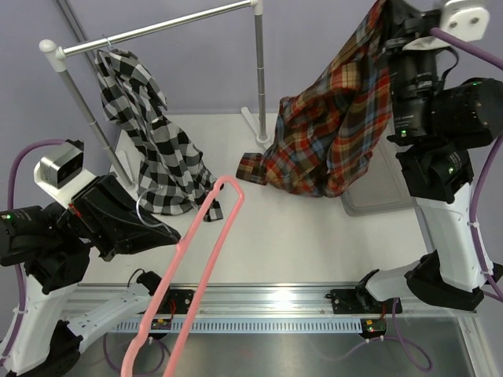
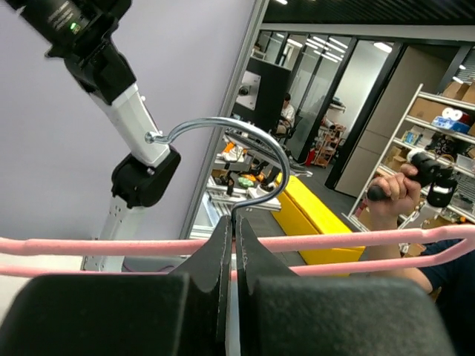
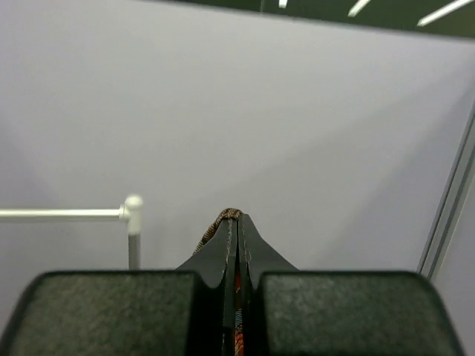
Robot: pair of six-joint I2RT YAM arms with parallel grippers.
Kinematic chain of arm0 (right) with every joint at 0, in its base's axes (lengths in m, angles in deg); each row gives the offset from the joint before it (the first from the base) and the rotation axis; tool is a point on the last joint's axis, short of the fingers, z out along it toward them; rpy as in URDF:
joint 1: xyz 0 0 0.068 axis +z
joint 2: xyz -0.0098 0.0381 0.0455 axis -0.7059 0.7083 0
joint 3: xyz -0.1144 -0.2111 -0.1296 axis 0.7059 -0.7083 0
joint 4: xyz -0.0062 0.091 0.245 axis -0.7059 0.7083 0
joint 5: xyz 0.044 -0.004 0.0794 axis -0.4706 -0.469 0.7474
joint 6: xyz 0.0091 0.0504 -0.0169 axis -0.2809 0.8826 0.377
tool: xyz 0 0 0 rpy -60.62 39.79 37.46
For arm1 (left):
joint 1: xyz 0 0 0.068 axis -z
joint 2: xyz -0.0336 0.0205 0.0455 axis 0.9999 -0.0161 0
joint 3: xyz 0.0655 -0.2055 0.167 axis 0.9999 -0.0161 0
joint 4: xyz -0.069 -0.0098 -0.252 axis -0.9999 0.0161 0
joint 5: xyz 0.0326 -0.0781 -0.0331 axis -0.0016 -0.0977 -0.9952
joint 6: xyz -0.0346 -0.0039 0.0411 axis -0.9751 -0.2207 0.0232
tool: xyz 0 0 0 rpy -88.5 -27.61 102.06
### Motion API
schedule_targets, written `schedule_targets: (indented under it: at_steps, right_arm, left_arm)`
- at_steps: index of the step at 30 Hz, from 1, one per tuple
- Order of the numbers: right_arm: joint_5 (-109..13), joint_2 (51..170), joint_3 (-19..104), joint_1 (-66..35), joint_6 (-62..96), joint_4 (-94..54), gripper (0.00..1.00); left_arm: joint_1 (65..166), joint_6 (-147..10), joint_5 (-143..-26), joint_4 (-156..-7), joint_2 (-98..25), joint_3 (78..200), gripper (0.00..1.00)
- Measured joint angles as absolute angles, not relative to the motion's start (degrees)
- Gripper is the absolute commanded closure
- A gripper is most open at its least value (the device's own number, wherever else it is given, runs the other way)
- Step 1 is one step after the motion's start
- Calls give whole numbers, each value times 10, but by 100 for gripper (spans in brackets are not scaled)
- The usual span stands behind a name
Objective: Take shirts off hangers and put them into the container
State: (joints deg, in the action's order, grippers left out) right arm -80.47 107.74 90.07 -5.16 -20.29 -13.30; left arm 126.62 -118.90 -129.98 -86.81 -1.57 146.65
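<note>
The left tool (image 2: 234, 222) is clenching the thin wire neck of the pink hanger (image 2: 96, 245), whose long frame is sticking out far to both sides of it. On so narrow a grip the hanger is likely to swivel, and its far corner is reaching close to the black-and-white shirt (image 1: 153, 149) hanging from the rail (image 1: 165, 26) beyond the tool, so any swing is risking a snag there. The right tool (image 3: 234, 219) is clamping a small fold of the plaid shirt (image 1: 338, 126) high up. Most of the cloth is trailing below and to the left of it, with a cuff lying on the desk (image 1: 314, 236). The bin (image 1: 385, 200) is sitting beneath that tool, partly hidden. Letting go here is risking sleeves draping over the rim, and the small pinch is risking a slip.
</note>
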Motion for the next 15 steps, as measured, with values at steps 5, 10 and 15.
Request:
schedule_targets:
  at_steps: [5,10,15]
  right_arm:
    - [-734,1129,1010,-73,-283,-232,100]
    - [-656,1164,1061,-106,-352,-328,100]
    - [-599,1180,1073,-128,-406,-392,100]
  left_arm:
    - [1267,-1166,-1311,-880,1,1402,100]
    - [1267,-1113,-1310,-841,-1,1280,100]
    - [1266,-1021,-1286,-728,-60,1248,100]
